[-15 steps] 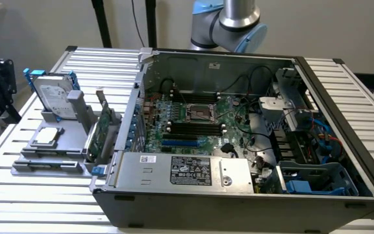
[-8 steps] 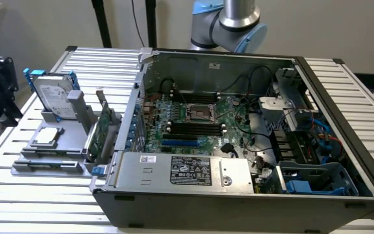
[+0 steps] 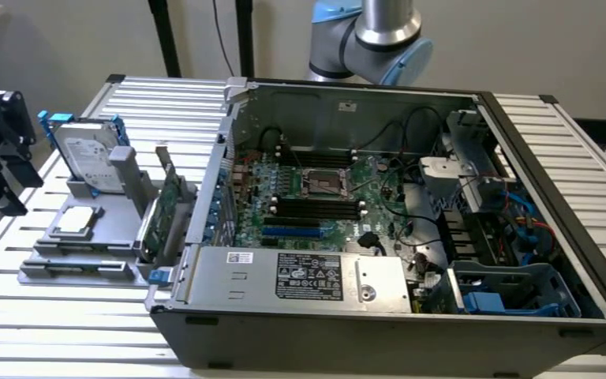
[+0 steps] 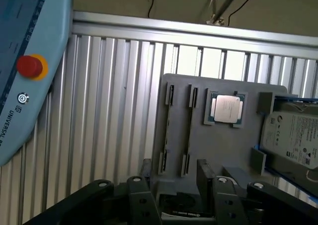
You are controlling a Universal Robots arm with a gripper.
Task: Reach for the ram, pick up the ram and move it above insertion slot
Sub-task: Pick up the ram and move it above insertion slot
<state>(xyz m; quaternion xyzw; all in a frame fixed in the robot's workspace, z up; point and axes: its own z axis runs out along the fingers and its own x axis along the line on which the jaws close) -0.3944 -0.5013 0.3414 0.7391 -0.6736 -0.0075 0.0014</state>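
Progress seems early: your black gripper [image 4: 175, 185], its grasp beyond telling, hangs over the grey plastic holder [image 4: 223, 148], well apart from the green motherboard [image 3: 372, 170].

Arm [image 3: 385, 33] is a silver tube with pale blue joint caps, and the hand [image 4: 175, 187] is chunky black with small screws.

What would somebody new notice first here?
Probably the big open computer case in the middle of the exterior view, with its green motherboard showing. Next, the silver hard drive standing in the grey holder at the exterior view's left, and the red button on the pale blue pendant in the wrist view.
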